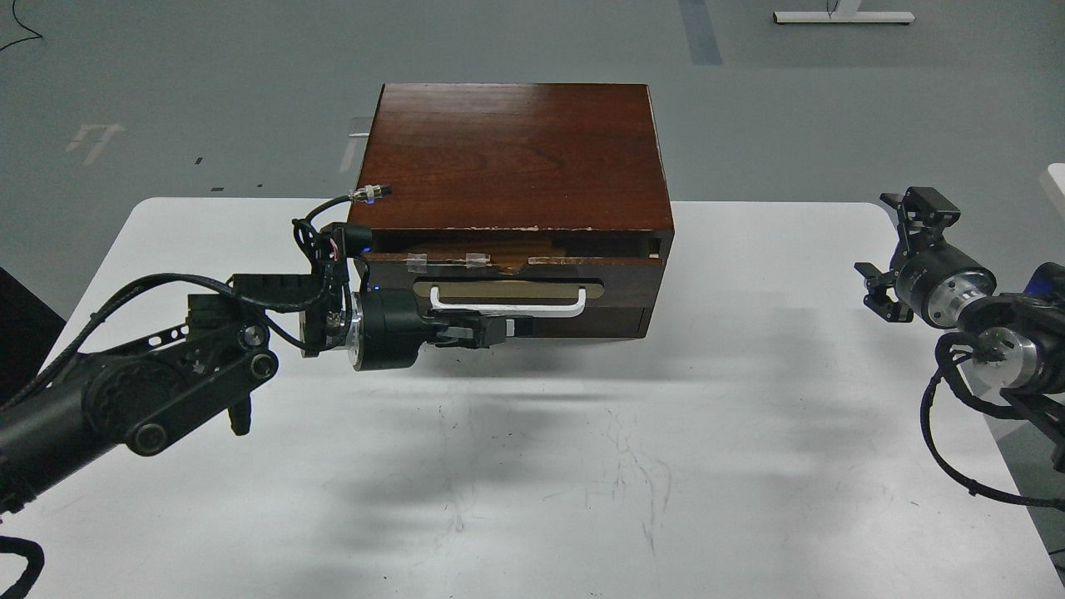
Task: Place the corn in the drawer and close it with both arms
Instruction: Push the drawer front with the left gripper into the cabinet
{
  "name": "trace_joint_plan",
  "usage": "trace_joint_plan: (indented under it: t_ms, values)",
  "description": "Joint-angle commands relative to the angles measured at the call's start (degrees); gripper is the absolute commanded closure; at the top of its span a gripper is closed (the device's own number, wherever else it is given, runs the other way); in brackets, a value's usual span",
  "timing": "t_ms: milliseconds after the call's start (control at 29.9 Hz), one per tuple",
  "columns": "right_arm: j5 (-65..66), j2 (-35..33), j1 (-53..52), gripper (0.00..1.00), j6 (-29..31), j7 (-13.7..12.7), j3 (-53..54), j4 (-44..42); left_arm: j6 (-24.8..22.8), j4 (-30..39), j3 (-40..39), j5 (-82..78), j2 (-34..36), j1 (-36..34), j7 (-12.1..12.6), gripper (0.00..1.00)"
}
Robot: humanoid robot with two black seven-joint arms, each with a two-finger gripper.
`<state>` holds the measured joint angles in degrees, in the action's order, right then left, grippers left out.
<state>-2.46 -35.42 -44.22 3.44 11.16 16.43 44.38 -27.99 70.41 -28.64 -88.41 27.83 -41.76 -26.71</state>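
The drawer, with its dark brown front, taped chipped top edge and white bar handle, is pushed almost fully into the dark wood cabinet; only a thin slit shows above its front. The corn is hidden inside. My left gripper is shut and lies sideways against the drawer front, just below the handle's middle. My right gripper is open and empty, hovering near the table's right edge, well clear of the cabinet.
The cabinet stands at the back middle of the white table. A plain dark panel sits below the drawer. Grey floor lies beyond the table; a white frame base is far back.
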Motion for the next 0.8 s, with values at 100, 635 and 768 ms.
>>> trace_joint_plan:
  t_ms: [100, 635, 768]
  values:
    - [0.0, 0.0, 0.1, 0.0, -0.01, 0.09, 0.0, 0.0, -0.01, -1.68, -0.1, 0.0, -1.29, -1.13, 0.08, 0.89]
    - [0.0, 0.0, 0.27, 0.0, -0.01, 0.18, 0.0, -0.08, -0.01, -3.0, -0.01, 1.92, -1.65, -2.98, -0.53, 0.89]
    - [0.0, 0.0, 0.36, 0.0, 0.08, 0.18, 0.0, -0.88, -0.01, -1.42, -0.01, 4.57, -0.5, -3.07, -0.53, 0.89]
